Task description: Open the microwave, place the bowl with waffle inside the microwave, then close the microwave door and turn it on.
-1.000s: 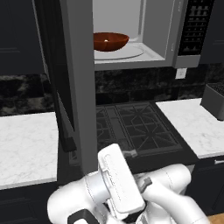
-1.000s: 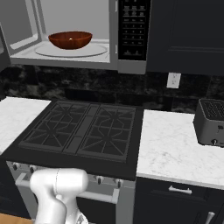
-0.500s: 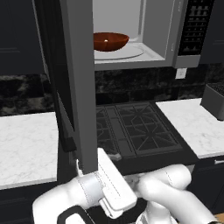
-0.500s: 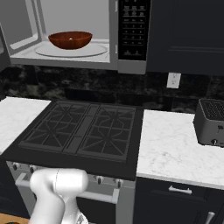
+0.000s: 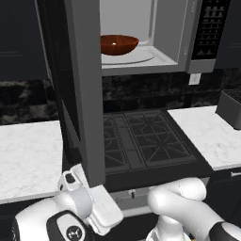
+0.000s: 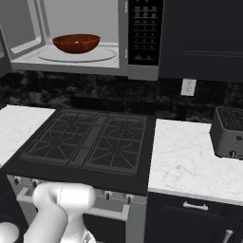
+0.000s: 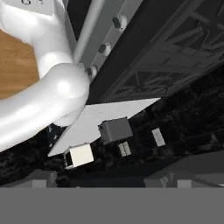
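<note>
Resting inside the microwave (image 6: 142, 66), door (image 5: 84, 94) swung open, the bowl (image 6: 76, 42); jaws apparently apart, low beside the stove (image 6: 90, 142).

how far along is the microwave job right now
Done: the microwave door stands open and the bowl sits inside the microwave on its turntable. In hand: nothing; the arm is down low in front of the stove. Left: shut the door and press the button panel.
</note>
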Tool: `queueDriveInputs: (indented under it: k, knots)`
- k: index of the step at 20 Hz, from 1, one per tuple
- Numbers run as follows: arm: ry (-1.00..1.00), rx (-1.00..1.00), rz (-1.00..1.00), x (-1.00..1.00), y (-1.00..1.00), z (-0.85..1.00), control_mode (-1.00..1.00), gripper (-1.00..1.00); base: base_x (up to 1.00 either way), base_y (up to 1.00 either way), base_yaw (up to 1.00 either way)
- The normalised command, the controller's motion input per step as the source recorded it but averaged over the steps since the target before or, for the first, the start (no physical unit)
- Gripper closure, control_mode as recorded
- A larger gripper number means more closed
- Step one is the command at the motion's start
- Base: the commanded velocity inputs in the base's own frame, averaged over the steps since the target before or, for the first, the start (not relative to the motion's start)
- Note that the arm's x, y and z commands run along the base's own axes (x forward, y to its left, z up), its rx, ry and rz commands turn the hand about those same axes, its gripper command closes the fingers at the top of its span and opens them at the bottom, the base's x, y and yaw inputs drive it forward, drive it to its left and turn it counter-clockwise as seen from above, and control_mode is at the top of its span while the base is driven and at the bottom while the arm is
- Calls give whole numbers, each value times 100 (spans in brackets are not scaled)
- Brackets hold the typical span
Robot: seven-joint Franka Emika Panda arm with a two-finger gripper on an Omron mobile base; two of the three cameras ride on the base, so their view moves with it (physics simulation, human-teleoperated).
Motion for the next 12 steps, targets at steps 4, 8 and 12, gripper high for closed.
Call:
queueDriveInputs:
  k: [4, 8, 12]
  knots:
    - [-8, 9, 17, 16, 44, -55, -100, -100, 0, 0, 0]
    - [-12, 9, 17, 15, 47, -32, -100, -100, 0, 0, 0]
    - [-16, 17, 16, 8, 52, -10, -100, -100, 0, 0, 0]
